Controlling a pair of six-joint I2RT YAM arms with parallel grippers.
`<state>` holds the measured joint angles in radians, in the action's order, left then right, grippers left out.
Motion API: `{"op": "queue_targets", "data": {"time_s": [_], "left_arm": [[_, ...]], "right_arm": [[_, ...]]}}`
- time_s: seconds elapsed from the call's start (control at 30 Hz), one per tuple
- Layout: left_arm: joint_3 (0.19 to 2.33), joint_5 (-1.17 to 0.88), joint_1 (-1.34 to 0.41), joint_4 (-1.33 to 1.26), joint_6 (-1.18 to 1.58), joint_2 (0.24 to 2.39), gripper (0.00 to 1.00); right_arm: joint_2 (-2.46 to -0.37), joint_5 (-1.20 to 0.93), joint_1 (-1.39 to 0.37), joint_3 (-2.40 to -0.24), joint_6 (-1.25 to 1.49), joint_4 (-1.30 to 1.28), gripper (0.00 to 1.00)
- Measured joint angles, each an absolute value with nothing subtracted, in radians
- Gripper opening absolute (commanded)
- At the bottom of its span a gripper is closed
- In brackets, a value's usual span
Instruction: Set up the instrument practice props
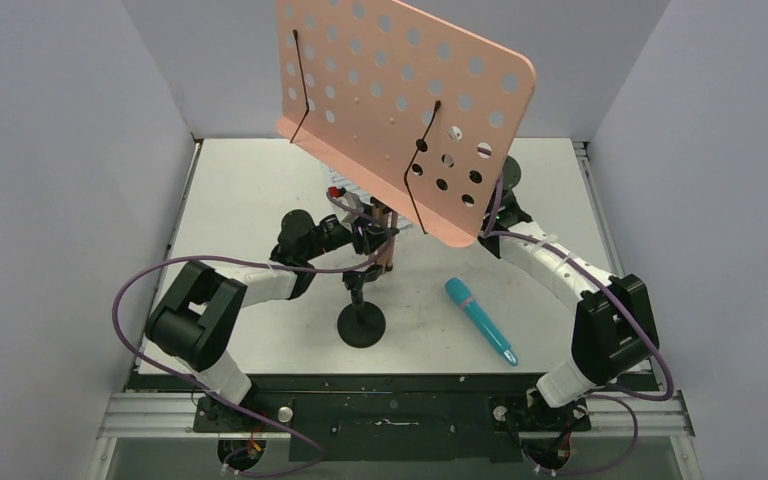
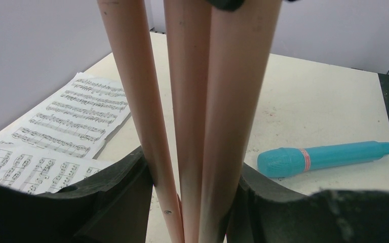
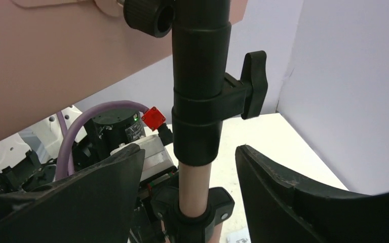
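Left wrist view: left gripper (image 2: 190, 202) clamps the legs (image 2: 223, 76) of the pink perforated tripod music stand (image 1: 400, 90), seemingly steadying it while right gripper (image 3: 188, 167) straddles its pole (image 3: 200, 61), jaws apart

Three pink stand legs (image 2: 192, 101) bunched down the middle, black fingers (image 2: 116, 202) of the left gripper (image 2: 192, 202) pressed against both sides of them, two sheet-music pages (image 2: 66, 126) lying flat on the white table (image 2: 309, 101) at left, teal microphone (image 2: 324, 158) on its side at right
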<state>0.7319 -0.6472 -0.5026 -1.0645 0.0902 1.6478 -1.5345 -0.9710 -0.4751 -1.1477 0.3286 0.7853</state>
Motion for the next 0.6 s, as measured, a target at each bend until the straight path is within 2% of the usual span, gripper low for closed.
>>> {"op": "queue_targets", "data": {"time_s": [0.1,0.23,0.3,0.4,0.47,0.53,0.6], "left_arm": [[0.734,-0.656,-0.503,-1.062,0.09,1.648,0.0],[0.737,-0.664,-0.503,-1.055,0.09,1.648,0.0],[0.737,-0.674,-0.503,-1.056,0.089,1.648,0.0],[0.738,-0.678,-0.503,-1.056,0.089,1.648,0.02],[0.738,-0.677,-0.502,-1.056,0.089,1.648,0.11],[0.738,-0.673,-0.501,-1.056,0.089,1.648,0.16],[0.738,-0.668,-0.499,-1.054,0.089,1.648,0.35]], "right_arm": [[-1.553,-0.976,-0.485,-1.16,0.344,0.802,0.48],[-1.563,-0.984,-0.494,-1.163,0.363,0.82,0.17],[-1.566,-0.982,-0.492,-1.164,0.354,0.822,0.06],[-1.567,-0.981,-0.492,-1.166,0.341,0.815,0.05],[-1.566,-0.981,-0.492,-1.17,0.328,0.803,0.05],[-1.566,-0.979,-0.493,-1.178,0.315,0.783,0.05],[-1.565,-0.975,-0.493,-1.19,0.299,0.752,0.05]]}}
